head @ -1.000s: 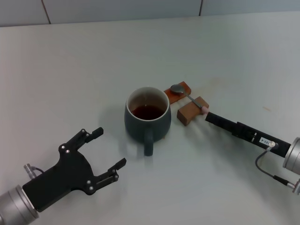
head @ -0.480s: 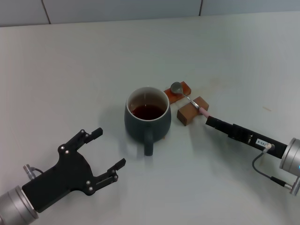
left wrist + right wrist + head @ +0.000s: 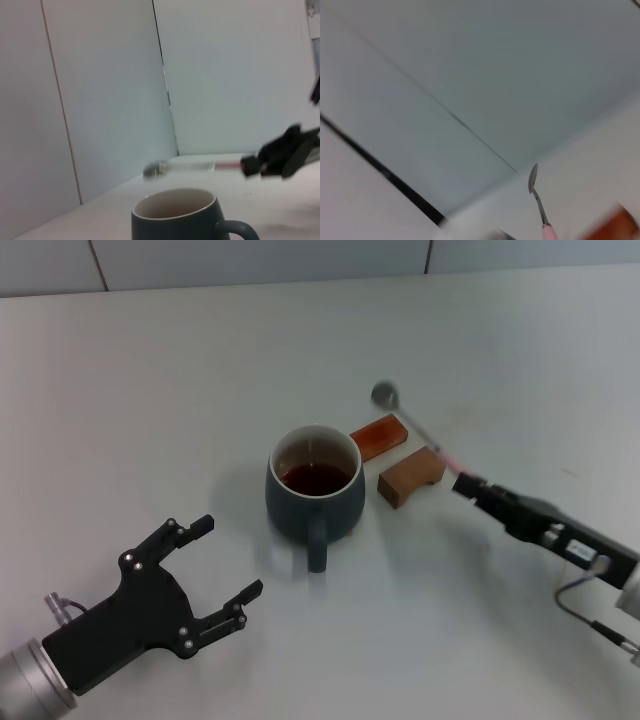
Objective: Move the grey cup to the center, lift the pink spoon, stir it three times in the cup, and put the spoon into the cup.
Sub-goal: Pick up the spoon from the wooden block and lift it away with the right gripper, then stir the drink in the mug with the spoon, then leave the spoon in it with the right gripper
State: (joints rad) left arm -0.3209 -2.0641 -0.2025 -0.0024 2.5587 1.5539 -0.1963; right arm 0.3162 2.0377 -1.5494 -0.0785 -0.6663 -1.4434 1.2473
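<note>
The grey cup [image 3: 316,486] stands at the table's middle with dark liquid inside, its handle toward me. It also shows in the left wrist view [image 3: 180,216]. My right gripper [image 3: 467,483] is shut on the pink handle of the pink spoon [image 3: 410,423] and holds it in the air, to the right of the cup and above the two wooden blocks. The spoon's metal bowl points up and away. The spoon also shows in the left wrist view [image 3: 190,166] and the right wrist view [image 3: 537,194]. My left gripper [image 3: 226,566] is open and empty at the front left of the cup.
Two brown wooden blocks [image 3: 378,436] [image 3: 410,477] lie just right of the cup, under the lifted spoon. A tiled wall runs along the table's far edge.
My right gripper has lifted the spoon off the two blocks and tilted its bowl up and away. My left arm has drawn back slightly.
</note>
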